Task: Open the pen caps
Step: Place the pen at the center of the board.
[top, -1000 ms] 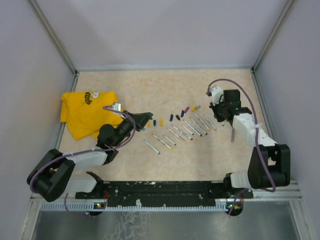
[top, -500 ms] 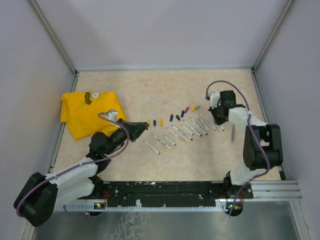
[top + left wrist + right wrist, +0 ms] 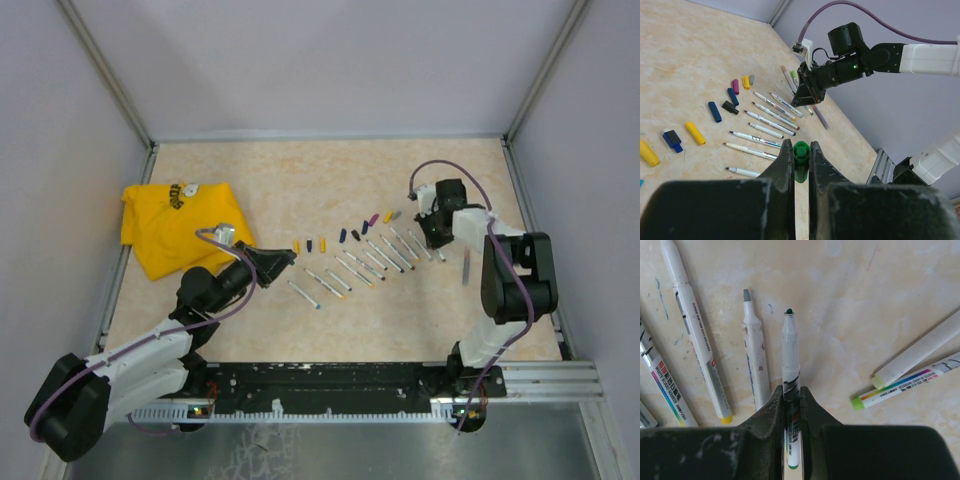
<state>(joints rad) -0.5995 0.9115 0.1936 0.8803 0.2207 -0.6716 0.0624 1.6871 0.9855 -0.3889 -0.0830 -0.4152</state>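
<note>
Row of thin white pen barrels (image 3: 362,262) on beige speckled tabletop (image 3: 300,170): stubby coloured plastic caps (image 3: 343,235) lined just beyond it, open tabletop farther back, crumpled yellow cloth (image 3: 175,225) well left; left tool (image 3: 800,148) pinching a green plastic cap (image 3: 801,170), right tool (image 3: 790,392) clamping a green-tipped white barrel (image 3: 790,350) at the row's right end.

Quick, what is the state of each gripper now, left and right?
Left gripper: shut on a green pen cap.
Right gripper: shut on an uncapped green pen.
</note>
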